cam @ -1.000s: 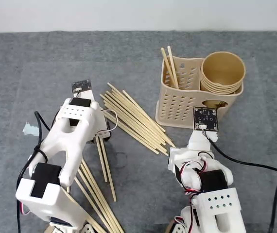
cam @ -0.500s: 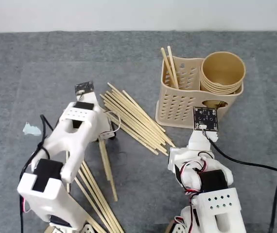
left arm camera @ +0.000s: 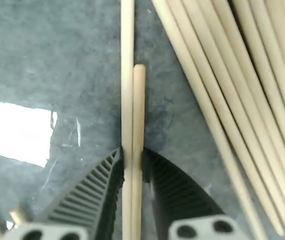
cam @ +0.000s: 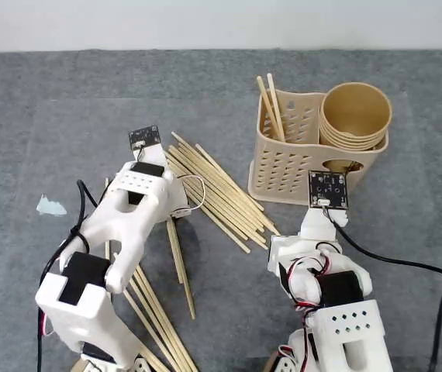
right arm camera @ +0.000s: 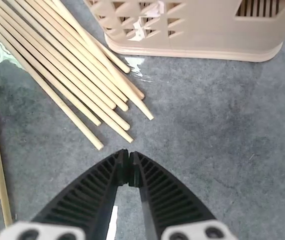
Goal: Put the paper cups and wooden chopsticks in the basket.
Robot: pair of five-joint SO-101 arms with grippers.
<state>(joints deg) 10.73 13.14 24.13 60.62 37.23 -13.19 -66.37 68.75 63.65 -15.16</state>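
Chopsticks (left arm camera: 128,75) — two — within left tool (left arm camera: 132,153)

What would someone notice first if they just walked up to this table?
Probably the fan of wooden chopsticks spread across the middle of the grey mat. Next, the beige basket farther back, with a stack of paper cups in its right-hand compartment. Then the left gripper, shut on two chopsticks beside the fan.
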